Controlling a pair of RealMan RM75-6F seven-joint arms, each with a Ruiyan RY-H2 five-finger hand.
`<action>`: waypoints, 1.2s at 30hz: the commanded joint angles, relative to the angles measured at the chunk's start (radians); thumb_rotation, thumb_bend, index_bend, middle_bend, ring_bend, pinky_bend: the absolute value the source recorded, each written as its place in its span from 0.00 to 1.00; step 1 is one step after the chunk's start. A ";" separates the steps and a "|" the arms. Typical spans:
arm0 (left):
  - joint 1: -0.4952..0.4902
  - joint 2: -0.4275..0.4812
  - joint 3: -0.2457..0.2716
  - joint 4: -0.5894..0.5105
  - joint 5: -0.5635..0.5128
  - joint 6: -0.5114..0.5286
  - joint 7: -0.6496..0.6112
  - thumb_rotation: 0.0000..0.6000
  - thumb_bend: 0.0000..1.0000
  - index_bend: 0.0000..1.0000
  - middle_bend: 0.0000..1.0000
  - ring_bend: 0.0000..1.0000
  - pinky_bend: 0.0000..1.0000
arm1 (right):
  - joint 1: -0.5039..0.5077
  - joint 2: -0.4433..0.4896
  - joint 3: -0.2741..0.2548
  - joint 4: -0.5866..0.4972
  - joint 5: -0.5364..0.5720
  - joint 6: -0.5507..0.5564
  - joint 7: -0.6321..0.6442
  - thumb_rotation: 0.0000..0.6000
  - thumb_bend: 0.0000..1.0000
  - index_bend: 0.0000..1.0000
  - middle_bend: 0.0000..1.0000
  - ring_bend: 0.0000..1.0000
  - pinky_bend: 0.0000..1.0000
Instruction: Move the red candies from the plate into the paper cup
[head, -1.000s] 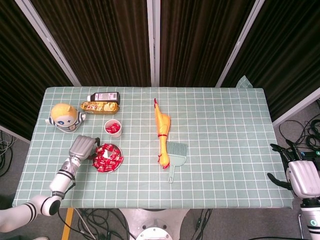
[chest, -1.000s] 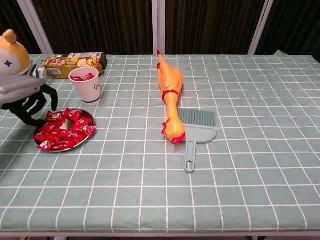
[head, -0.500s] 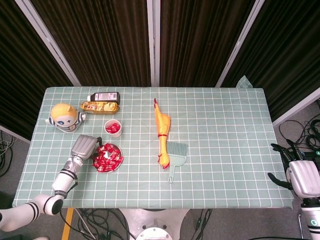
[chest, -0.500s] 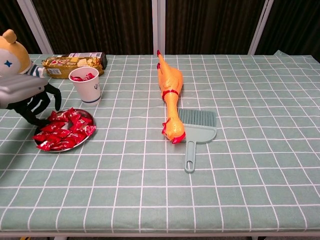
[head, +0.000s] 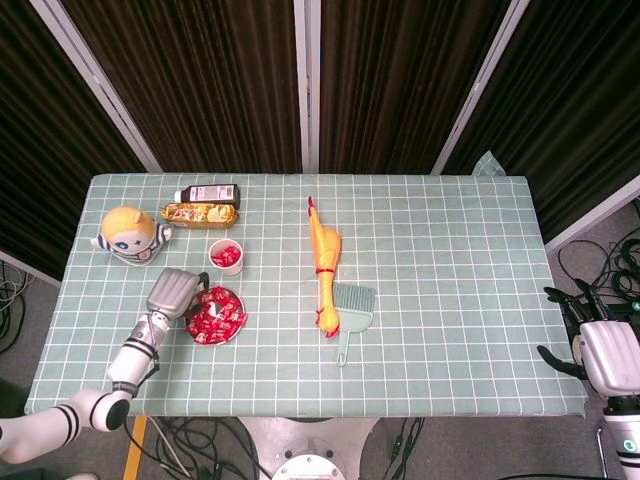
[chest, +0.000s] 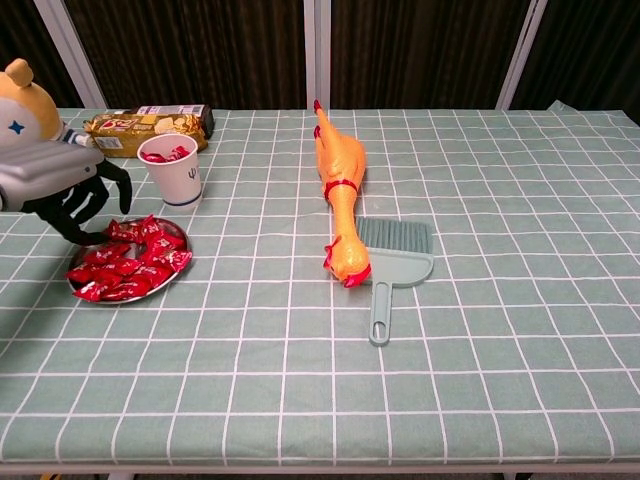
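A: Table (head: 450, 300), green check cloth; plate (chest: 172, 280) of red candies (chest: 128, 262) near its left front; pile runs slightly longer left-to-right in the chest view; wrappers point every way, no common axis.

B: Paper cup (chest: 172, 172)?

A: Upright, mouth up, just behind the plate; red candies already inside.

B: Left hand (chest: 62, 192)?

A: Over the plate's left rim; palm down, dark fingers (chest: 88, 232) curled downward with gaps between them, tips at the candies; cannot tell if one is pinched. Forearm slants in from the front-left edge.

B: Right hand (head: 603, 352)?

A: Off the table's right edge, well apart from everything; fingers spread, holding nothing.

B: Rest?

A: Rubber chicken (head: 324, 262) lying lengthwise, dustpan brush (head: 350, 310) beside it; doll (head: 128, 234), snack packet (head: 200, 212).
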 joint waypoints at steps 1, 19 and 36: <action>0.002 0.008 -0.002 -0.021 -0.004 0.010 0.018 1.00 0.27 0.49 0.83 0.72 0.97 | 0.001 -0.001 -0.001 0.001 -0.001 -0.001 0.001 1.00 0.10 0.17 0.27 0.06 0.31; -0.030 -0.050 -0.013 0.054 -0.075 -0.069 0.052 1.00 0.28 0.53 0.84 0.72 0.97 | -0.003 0.000 0.000 0.005 0.005 0.001 0.004 1.00 0.10 0.17 0.27 0.06 0.31; -0.010 -0.018 -0.008 0.024 -0.036 -0.026 -0.004 1.00 0.38 0.65 0.85 0.73 0.97 | -0.003 0.003 0.002 0.001 0.003 0.002 0.003 1.00 0.10 0.17 0.27 0.06 0.32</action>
